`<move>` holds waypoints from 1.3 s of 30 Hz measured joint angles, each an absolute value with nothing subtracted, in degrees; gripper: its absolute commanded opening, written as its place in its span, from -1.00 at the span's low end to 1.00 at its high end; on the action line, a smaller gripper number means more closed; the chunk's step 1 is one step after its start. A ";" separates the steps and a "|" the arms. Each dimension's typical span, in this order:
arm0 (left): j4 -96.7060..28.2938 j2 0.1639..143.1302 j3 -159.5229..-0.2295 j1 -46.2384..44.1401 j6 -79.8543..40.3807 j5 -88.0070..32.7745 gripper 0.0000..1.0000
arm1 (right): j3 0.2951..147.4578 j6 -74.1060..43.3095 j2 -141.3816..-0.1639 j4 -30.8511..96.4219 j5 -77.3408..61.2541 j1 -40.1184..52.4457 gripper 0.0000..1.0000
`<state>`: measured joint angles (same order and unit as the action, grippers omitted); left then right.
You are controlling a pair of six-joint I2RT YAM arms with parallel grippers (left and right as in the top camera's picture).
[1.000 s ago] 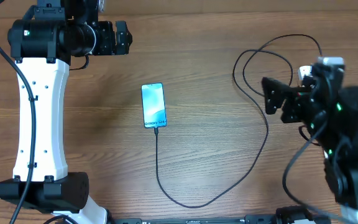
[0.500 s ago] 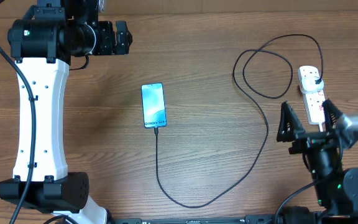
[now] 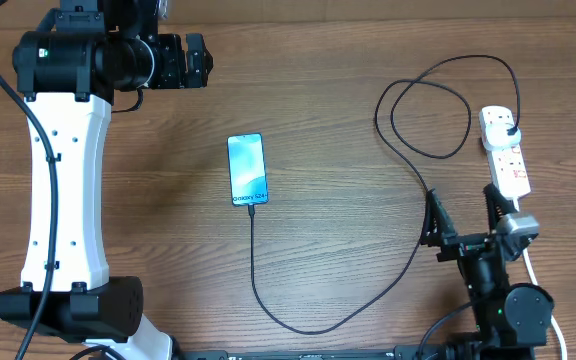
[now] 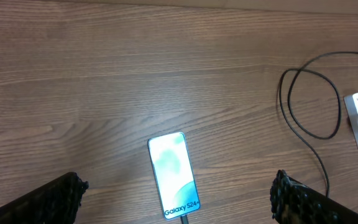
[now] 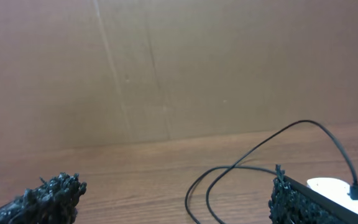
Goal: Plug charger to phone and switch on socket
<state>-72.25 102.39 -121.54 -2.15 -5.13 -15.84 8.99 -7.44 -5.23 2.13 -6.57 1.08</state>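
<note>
Charger (image 3: 252, 250) tip sits in phone (image 3: 247, 169), centre; plug head (image 3: 508, 128) in socket (image 3: 508, 160), far right. Right gripper (image 3: 465, 218) near socket, left gripper (image 3: 199, 60) well apart: 2 pincers wide open, empty. Judged remaining: switching. Next move calls for right gripper to draw back from socket.

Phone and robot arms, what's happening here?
Nothing is being held right now. The phone lies on the table with the black charger running into its bottom end, and the plug sits in the socket. The right gripper hangs open beside the socket's near end. The left gripper is open too, far off. Whether the socket is switched on is too small to tell.
</note>
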 measured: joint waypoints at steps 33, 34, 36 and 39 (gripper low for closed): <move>-72.27 102.39 -121.54 -2.15 -5.15 -15.84 0.99 | 1.06 -7.44 -0.80 4.56 -6.37 3.46 1.00; -72.27 102.39 -121.54 -2.15 -5.13 -15.84 0.99 | 1.06 -7.46 -0.80 4.54 -6.37 3.46 1.00; -72.27 102.39 -121.54 -2.15 -5.15 -15.84 0.99 | 1.06 -7.46 -0.80 4.56 -6.37 3.46 1.00; -72.27 102.39 -121.54 -2.15 -5.15 -15.84 0.99 | 1.06 -7.44 -0.80 4.56 -6.35 3.49 1.00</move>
